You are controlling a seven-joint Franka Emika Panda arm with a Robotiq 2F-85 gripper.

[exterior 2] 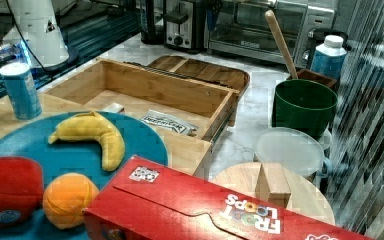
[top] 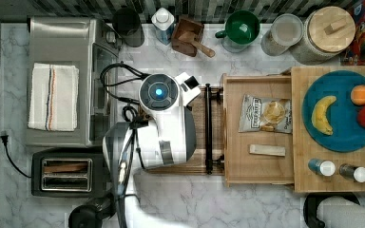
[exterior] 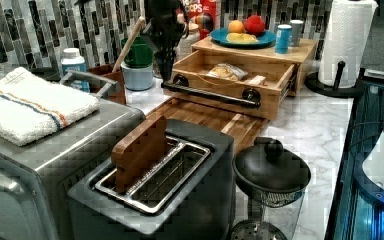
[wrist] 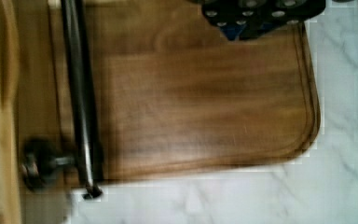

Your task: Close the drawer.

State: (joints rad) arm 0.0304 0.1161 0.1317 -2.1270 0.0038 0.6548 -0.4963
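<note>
The drawer (top: 257, 164) is a light bamboo tray, pulled out toward the top view's left from under the bamboo top (top: 313, 166). Its black bar handle (top: 208, 128) runs along the front edge. Inside lie a chip bag (top: 265, 114) and a small pale block (top: 267, 150). My white arm (top: 166, 123) reaches over the walnut tray (top: 199, 102) in front of the handle. In the left view my dark gripper (exterior: 167, 70) hangs by the handle's (exterior: 210, 95) far end, on the tray side. The wrist view has the handle (wrist: 81, 93) beside the walnut tray (wrist: 191, 93).
A toaster oven (top: 62, 42) with a folded towel (top: 53, 96) and a toaster (top: 66, 173) stand at the top view's left. On the bamboo top sit a blue plate (top: 342, 123) of fruit and two shakers (top: 323, 167). Cups, jars and a cereal box line the back wall.
</note>
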